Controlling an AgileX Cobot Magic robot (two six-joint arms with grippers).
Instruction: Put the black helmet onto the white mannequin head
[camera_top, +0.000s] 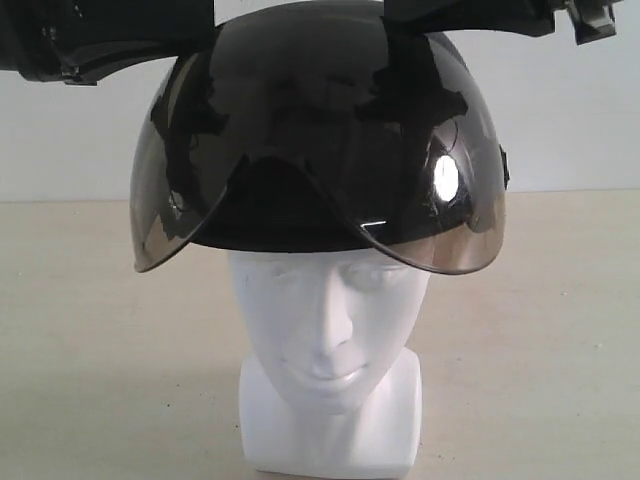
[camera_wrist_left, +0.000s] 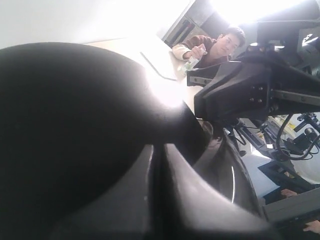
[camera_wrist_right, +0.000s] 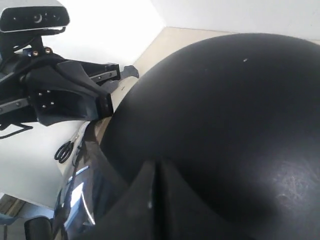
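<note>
Exterior view: the white mannequin head (camera_top: 330, 320) is seen standing upright on a beige table (camera_top: 100, 350), face toward the camera, well forward of the table's far edge, where a white wall begins. Its blocky neck base ends just above the lower border of the picture, so its distance from the near edge cannot be told. The black helmet (camera_top: 330, 100) is placed over the crown of the head, level and centred. The scalp is covered down to the brow, while eyes, nose and lips are left in view below the rim. The smoke-tinted visor (camera_top: 455, 245) is curved across the front and hangs out past both sides of the face. Whether the helmet's weight is fully borne by the head cannot be told.

Two black arms are brought in from the upper corners and are met by the shell's top on either side.

In the left wrist view, the left gripper (camera_wrist_left: 159, 150) is shown with its fingers drawn tight together, only a thin seam between them, lying against the dark dome. In the right wrist view, the right gripper (camera_wrist_right: 155, 167) is likewise closed, its fingers pressed together on the matte shell. Whether a thin edge is pinched in either seam cannot be made out. The opposite arm (camera_wrist_right: 65, 95) is seen beyond the helmet.
</note>
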